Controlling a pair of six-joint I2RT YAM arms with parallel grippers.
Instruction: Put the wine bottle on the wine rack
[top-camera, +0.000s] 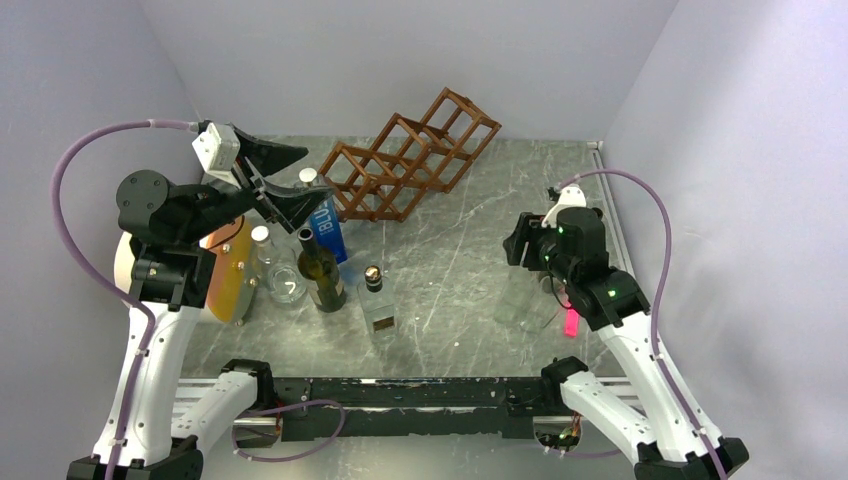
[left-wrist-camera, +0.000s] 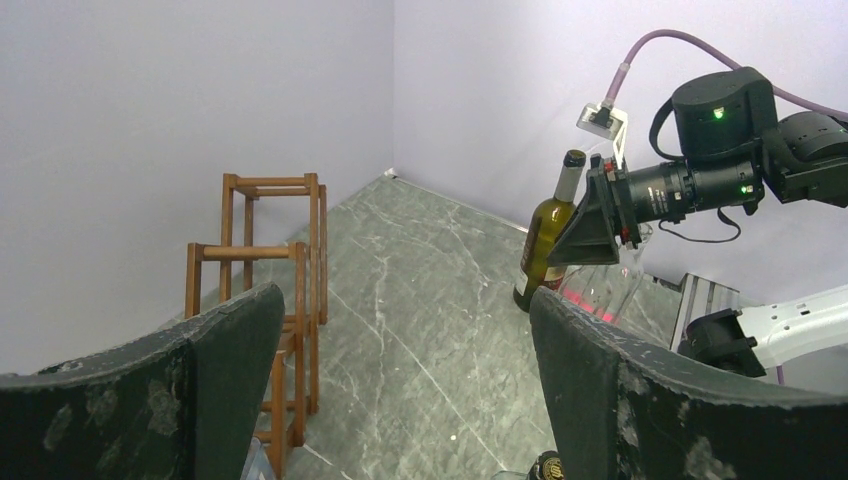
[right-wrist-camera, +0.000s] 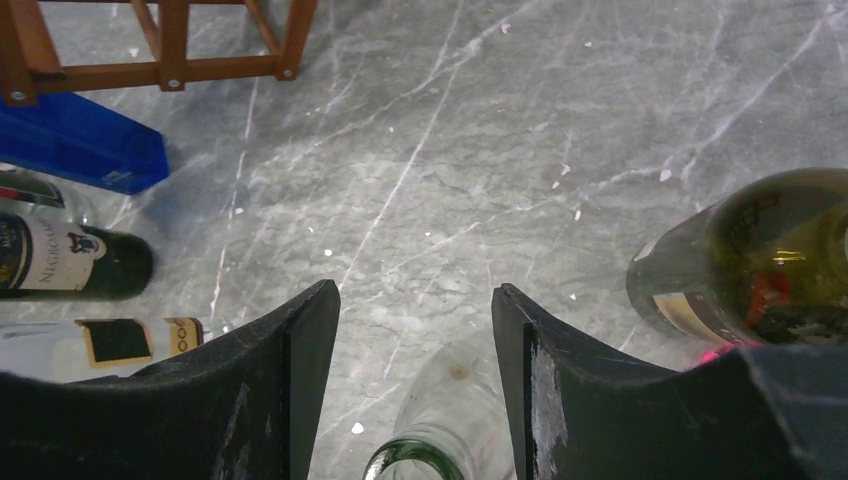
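- The wine rack (top-camera: 400, 165) stands on the tabletop (top-camera: 470, 240). Every cell you can see is empty.
- Your left pincer (left-wrist-camera: 405, 300) hovers spread wide and empty beside the rack's left end. Your right pincer (right-wrist-camera: 412, 295), also parted and empty, hangs well in front of the rack's right end.
- The dark wine bottle (top-camera: 322, 275) stands upright in front of the rack's left end, ungripped.
- I judge you're at the reach: next, move the right pincer around the clear bottle before it and close.
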